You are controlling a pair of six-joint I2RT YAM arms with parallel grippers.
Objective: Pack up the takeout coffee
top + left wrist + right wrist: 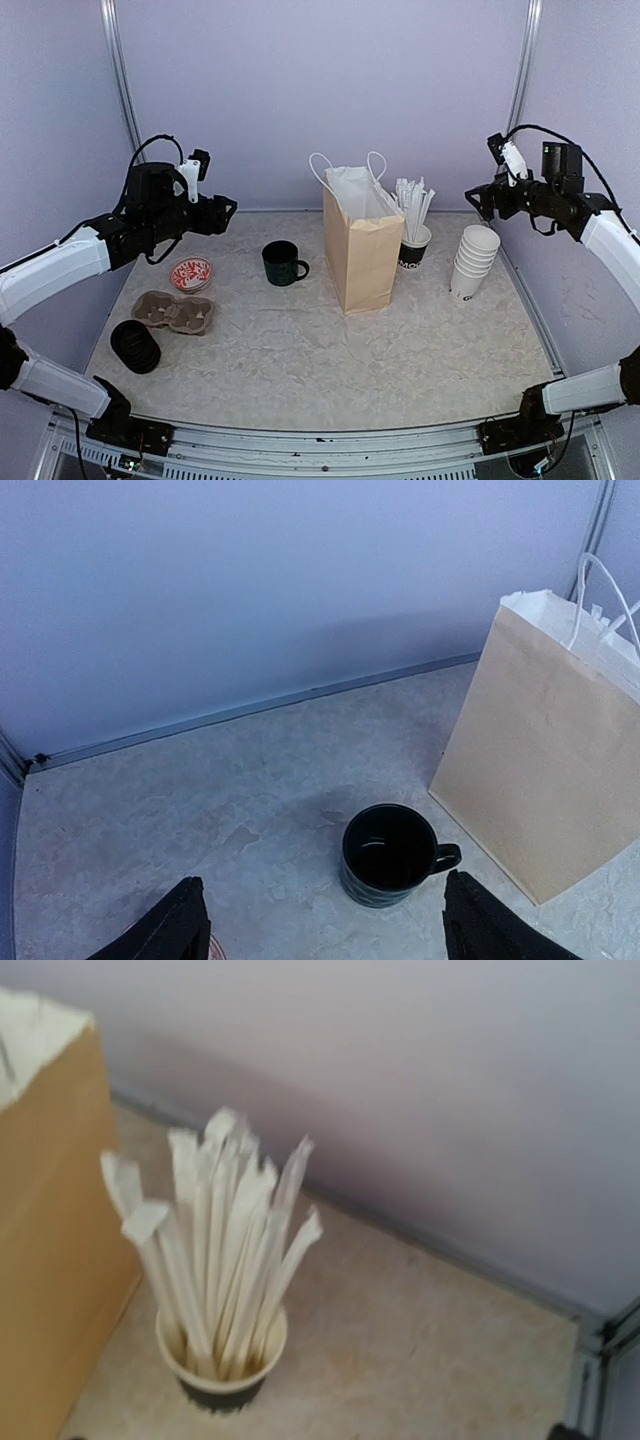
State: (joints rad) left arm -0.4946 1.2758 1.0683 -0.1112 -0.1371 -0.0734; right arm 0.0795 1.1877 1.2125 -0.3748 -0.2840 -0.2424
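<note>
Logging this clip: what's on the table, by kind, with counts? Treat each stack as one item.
Brown paper bag: 1
Dark green mug: 1
Cup of wrapped straws: 1
Stack of white lidless cups: 1
Cardboard cup carrier: 1
Black ribbed stack, likely lids: 1
Red patterned dish: 1
Total: 7

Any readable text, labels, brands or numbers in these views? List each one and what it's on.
"MO": pale letters on the dark band of the straw cup, top view; the rest is out of sight.
Stack of white cups: dark mark on the bottom cup, too small to read.
Red dish: a pattern, nothing legible.
Paper bag and dark mug: no text visible.
</note>
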